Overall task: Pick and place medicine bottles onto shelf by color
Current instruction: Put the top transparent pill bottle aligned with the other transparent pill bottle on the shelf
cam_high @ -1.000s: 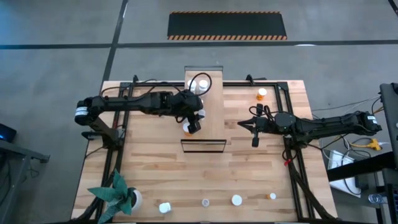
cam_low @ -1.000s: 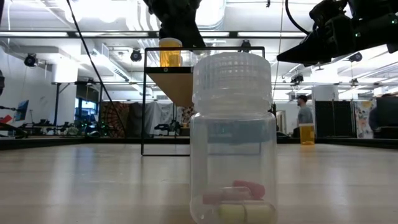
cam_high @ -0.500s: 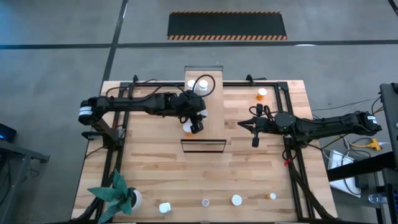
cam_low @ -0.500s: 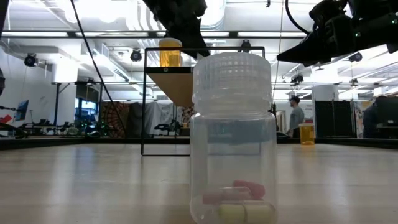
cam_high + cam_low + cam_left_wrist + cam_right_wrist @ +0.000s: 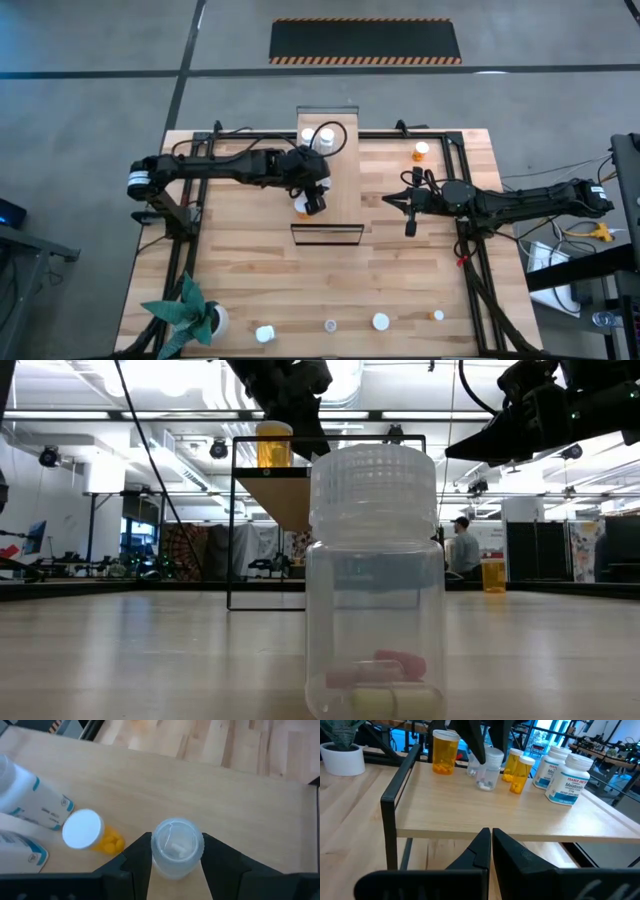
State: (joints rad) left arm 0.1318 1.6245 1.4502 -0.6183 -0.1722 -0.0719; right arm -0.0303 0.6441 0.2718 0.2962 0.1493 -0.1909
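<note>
The left gripper (image 5: 176, 865) is placed over the shelf (image 5: 342, 190), with its two dark fingers (image 5: 137, 855) standing on either side of a small clear bottle (image 5: 176, 847) that stands upright on the board. The fingers are set just about the bottle's width; whether they press on its sides or stand a hair off cannot be told from the left wrist view. In the right wrist view the same clear bottle (image 5: 487, 767) is seen on the shelf top between the dark fingers of the other arm.

Beside it on the shelf a small orange bottle (image 5: 90, 832) with a white cap is seen, and past that two white bottles (image 5: 35, 802) with blue-printed labels. In the right wrist view a larger orange bottle (image 5: 444, 751) is seen near the framed end of the shelf, two small orange bottles (image 5: 519, 775) in the middle, and the white bottles (image 5: 567, 779) toward the far end.

The right gripper (image 5: 409, 226) is held above the table (image 5: 250, 280) to the right of the shelf, well apart from it, its fingers closed together on nothing.

An orange bottle (image 5: 421, 151) is left on the table near its far right corner. Along the near edge several more bottles (image 5: 380, 321) are lined up, one clear bottle (image 5: 375, 580) standing right before the low camera with capsules inside. A potted plant (image 5: 190, 312) is set at the near left corner.
</note>
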